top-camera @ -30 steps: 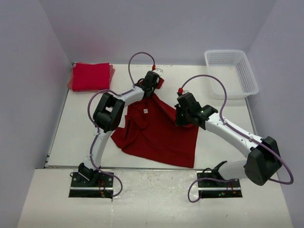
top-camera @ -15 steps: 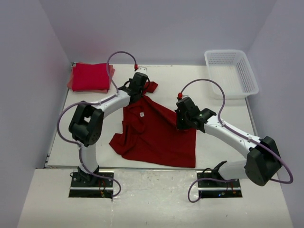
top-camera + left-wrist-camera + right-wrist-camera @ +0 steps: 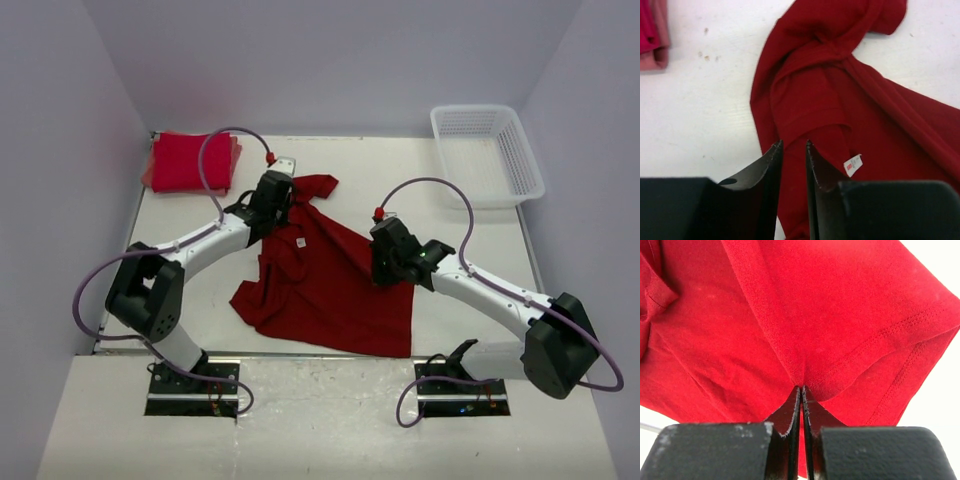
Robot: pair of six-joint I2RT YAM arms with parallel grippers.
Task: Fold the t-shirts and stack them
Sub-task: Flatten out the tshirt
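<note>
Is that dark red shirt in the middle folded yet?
Not folded. The dark red t-shirt lies spread and rumpled, its top end twisted, while the right gripper pinches its edge.

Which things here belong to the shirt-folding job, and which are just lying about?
Job: crimson t-shirt in the middle, its edge pinched in the right pincer; folded red t-shirts, far left corner.
Lying about: white basket, far right corner.

We see a white surface bearing a spread crimson t-shirt at its middle, folded red t-shirts far left, and a basket far right.
</note>
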